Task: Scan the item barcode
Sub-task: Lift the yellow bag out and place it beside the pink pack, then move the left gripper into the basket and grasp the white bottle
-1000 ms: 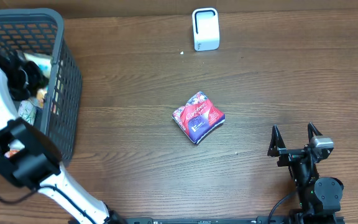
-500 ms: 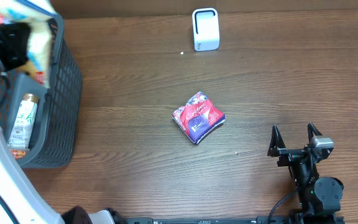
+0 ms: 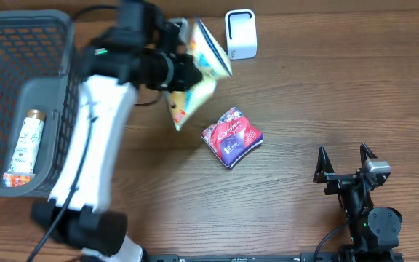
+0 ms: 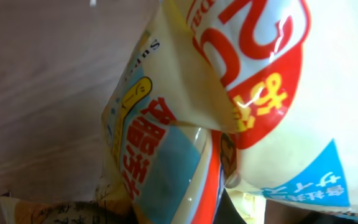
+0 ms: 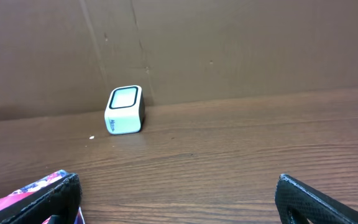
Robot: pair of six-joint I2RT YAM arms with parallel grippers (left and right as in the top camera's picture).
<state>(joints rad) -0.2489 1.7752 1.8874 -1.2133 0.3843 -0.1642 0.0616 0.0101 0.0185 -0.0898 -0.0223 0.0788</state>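
A: Where's the item?
B: Glossy, crinkled yellow snack pouch (image 3: 198,87) — left jaws clamped shut on it, above the woodgrain desk (image 3: 326,94), near the white rounded scanner (image 3: 240,33).
A: Right jaws?
B: Spread wide — holding nothing.

The left gripper (image 3: 192,73) is swinging out of the basket (image 3: 68,33), clamped on a yellow bag (image 3: 206,61), carrying it across the table (image 3: 304,94); the bag is now hanging just left of the scanner (image 3: 240,34).
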